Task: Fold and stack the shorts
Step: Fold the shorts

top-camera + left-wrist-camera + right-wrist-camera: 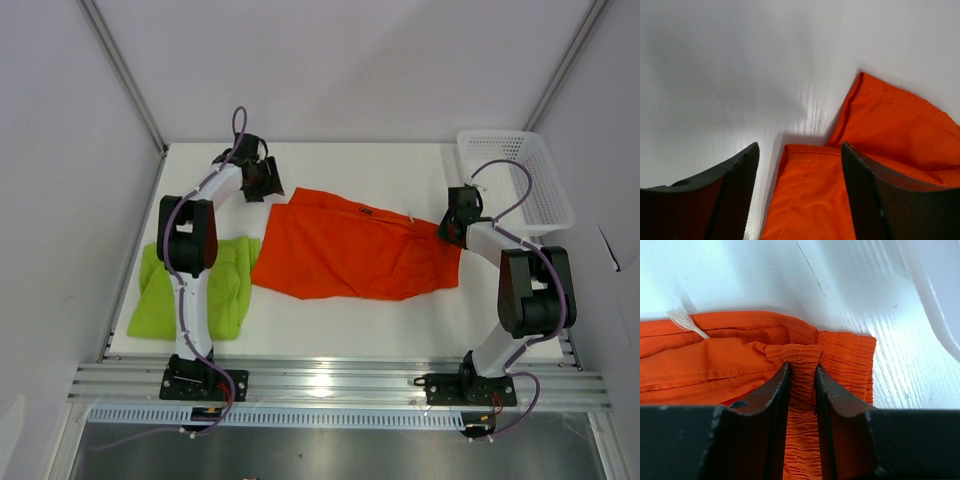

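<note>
While the orange shorts [350,255] lie spread flat across the table [380,330] between the two arms, each arm has come to one end of them. The right gripper [802,367] is pinched onto the elastic waistband [850,355]. A ridge of gathered cloth is squeezed between its narrow-set jaws, with the white drawstring [687,322] off to its left and the mesh basket [540,190] just beyond it to the right. The left gripper [800,150] stands wide open over the far leg end. A hem corner [810,155] lies on the table between its jaws and neither finger clamps it. The green shorts [232,285] lie well behind that gripper, beside the left arm's base and partly under the arm, roughly folded by the look of them.

The cloth looks thin, light and limp. It will probably sag and slide once raised, and it cannot be pushed, only pulled or carried. The ribbed waistband is the thickest and surest hold, and the right side has it. For the left side, the stitched hem at the leg corner seems the best purchase, taken deep enough to catch both layers. Lifting both ends evenly should keep the fold square, whereas a shallow pinch on one layer may let the leg peel open.
</note>
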